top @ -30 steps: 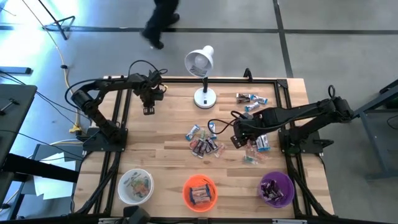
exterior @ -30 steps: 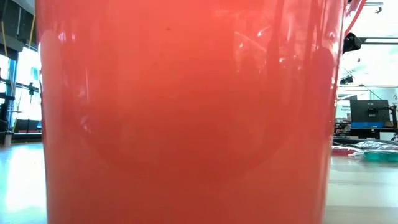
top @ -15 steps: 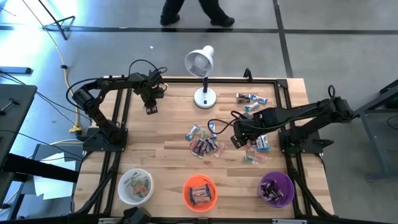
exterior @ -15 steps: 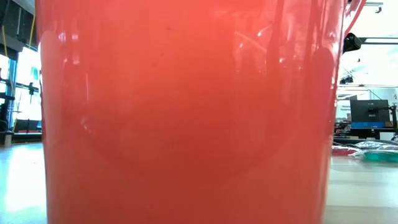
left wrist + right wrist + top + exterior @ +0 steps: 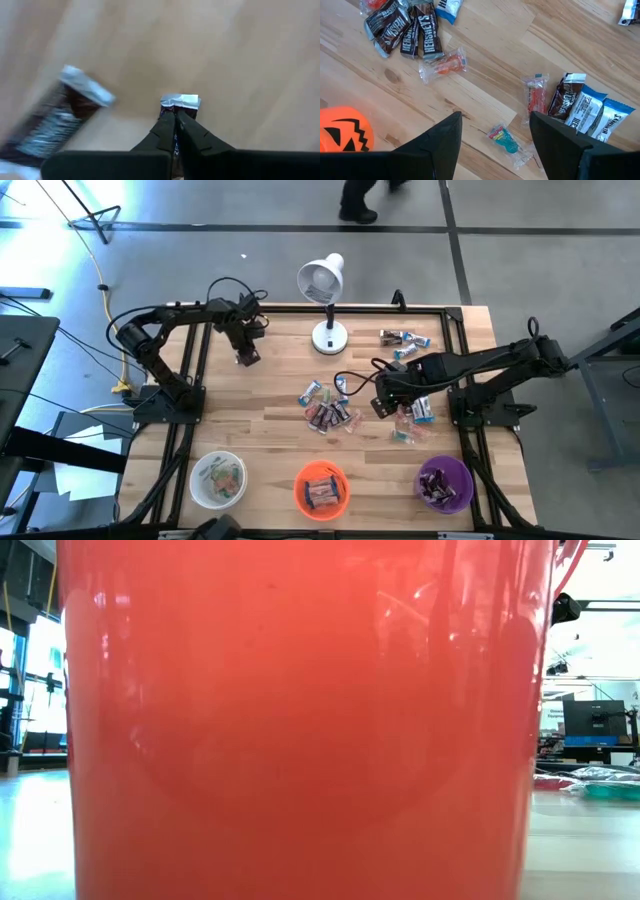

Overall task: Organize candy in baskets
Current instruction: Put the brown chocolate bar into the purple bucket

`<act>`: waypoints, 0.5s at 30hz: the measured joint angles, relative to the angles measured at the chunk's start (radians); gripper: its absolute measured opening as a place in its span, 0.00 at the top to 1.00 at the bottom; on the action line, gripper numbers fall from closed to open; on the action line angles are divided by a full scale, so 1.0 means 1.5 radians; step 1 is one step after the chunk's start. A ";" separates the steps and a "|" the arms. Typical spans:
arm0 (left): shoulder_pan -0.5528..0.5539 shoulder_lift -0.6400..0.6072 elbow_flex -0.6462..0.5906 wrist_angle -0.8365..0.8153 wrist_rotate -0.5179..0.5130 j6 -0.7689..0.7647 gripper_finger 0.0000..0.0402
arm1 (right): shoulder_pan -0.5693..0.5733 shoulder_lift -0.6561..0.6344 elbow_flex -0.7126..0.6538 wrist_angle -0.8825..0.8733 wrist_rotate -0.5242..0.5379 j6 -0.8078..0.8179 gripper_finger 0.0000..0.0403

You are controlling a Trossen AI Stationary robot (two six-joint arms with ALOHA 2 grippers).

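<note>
Since a second ago the left end effector [image 5: 246, 356] has shifted slightly toward the lamp [image 5: 322, 280] and pressed its fingers [image 5: 165, 131] together, pinching a dark candy [image 5: 179, 101] by its silver end. Another dark bar [image 5: 57, 120] lies just beside it on the pale wooden counter [image 5: 270, 395]. Right of it, the right end effector [image 5: 495, 135] hangs spread over loose sweets [image 5: 506, 140]. Nearer the counter's front edge sit white [image 5: 218, 479], orange [image 5: 321, 487] and purple baskets [image 5: 444, 484]. A person [image 5: 360, 194] walks the grey floor beyond.
</note>
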 joint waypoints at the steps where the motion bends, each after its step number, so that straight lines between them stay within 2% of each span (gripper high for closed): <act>1: -0.001 -0.007 -0.002 -0.003 0.012 -0.005 1.00 | 0.000 0.000 0.000 0.000 0.000 0.000 0.44; 6: -0.010 -0.054 0.000 0.001 0.046 -0.041 1.00 | 0.000 0.000 0.000 0.001 0.000 0.000 0.44; 9: -0.024 -0.091 0.000 0.004 0.090 -0.077 1.00 | 0.000 0.000 0.000 0.010 0.003 0.000 0.44; 15: -0.090 -0.189 0.001 0.086 0.183 -0.244 1.00 | -0.007 0.000 0.000 0.105 0.035 -0.009 0.44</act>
